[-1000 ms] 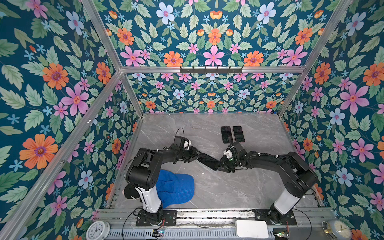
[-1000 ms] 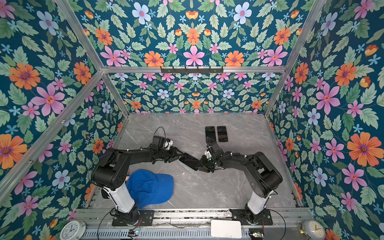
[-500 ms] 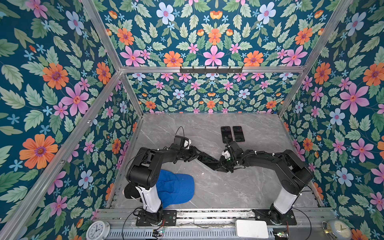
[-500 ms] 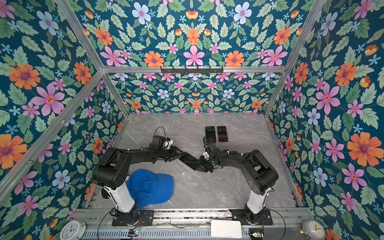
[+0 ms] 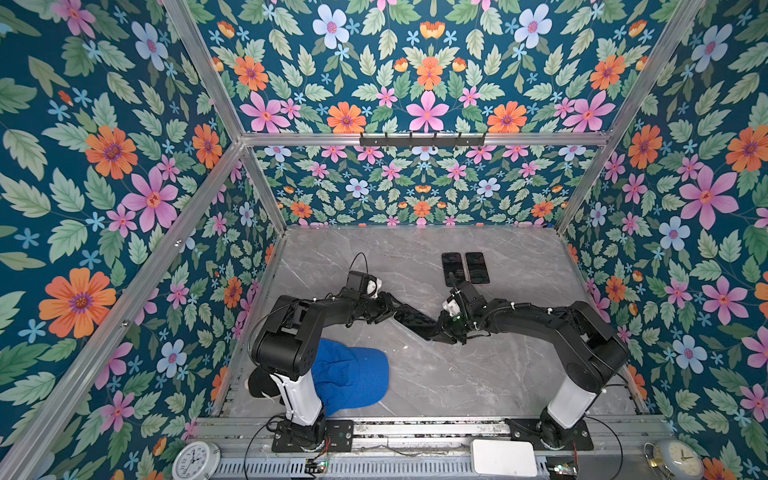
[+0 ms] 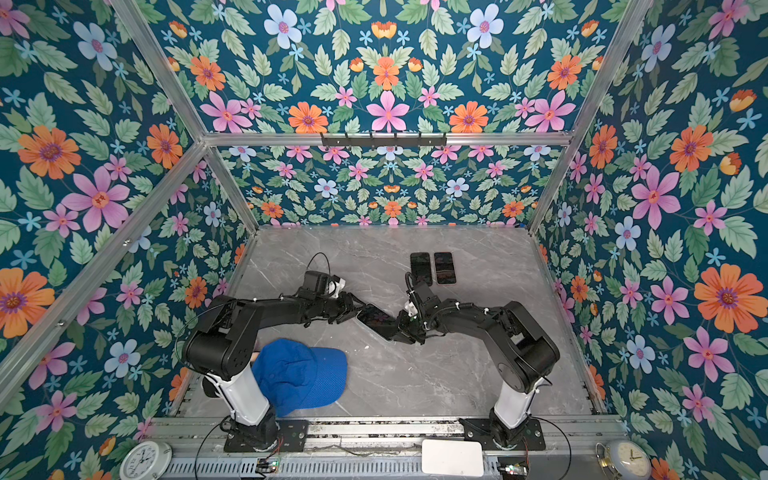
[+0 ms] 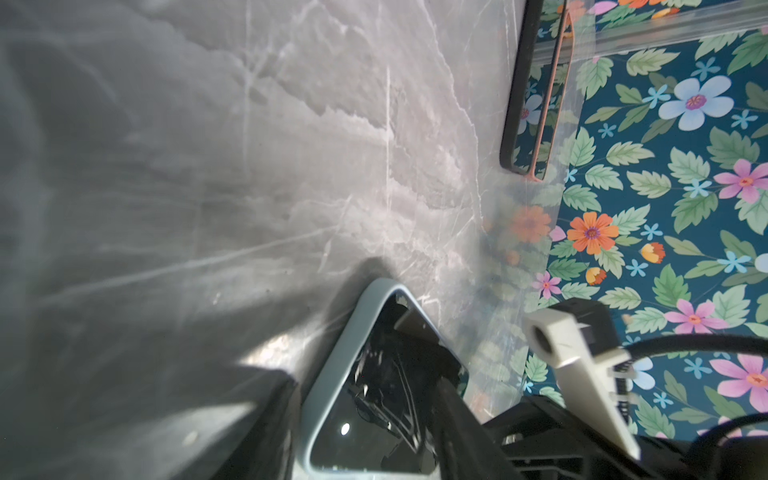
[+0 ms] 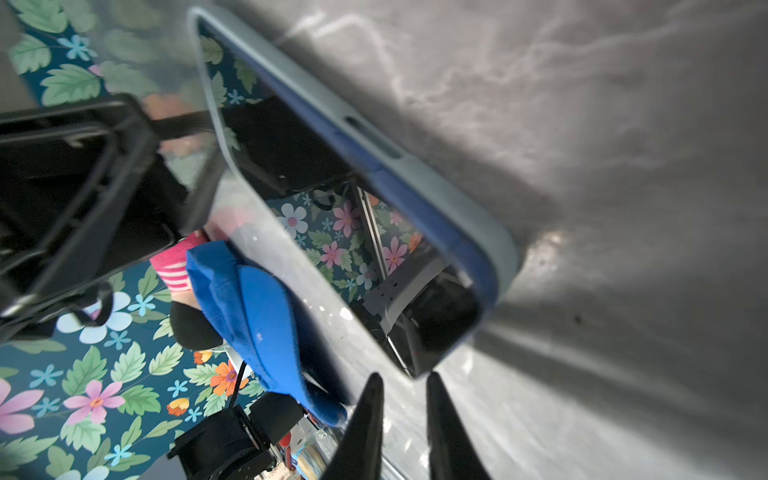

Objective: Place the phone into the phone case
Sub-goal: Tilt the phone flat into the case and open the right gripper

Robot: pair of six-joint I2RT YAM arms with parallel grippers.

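The phone (image 5: 415,322) has a glossy dark screen and lies in a grey-blue phone case (image 8: 453,199). The pair hangs slantwise just over the marble table, between my two arms in both top views. The phone's blue side (image 8: 419,216) shows along the case's rim. My left gripper (image 5: 390,309) is shut across the width of the case (image 7: 332,374) at one end, one finger on each long side. My right gripper (image 8: 403,380) is at the opposite corner of the phone (image 8: 432,328), jaws a narrow gap apart with nothing between the tips.
Two more dark phones (image 5: 453,268) (image 5: 476,267) lie side by side at the back of the table. A blue cap (image 5: 353,378) lies by the left arm's base. A white box (image 5: 503,457) and two clocks sit beyond the front rail. Floral walls enclose the table.
The right gripper has shifted slightly at the phone's near end. The left arm still holds the cased phone in the same place.
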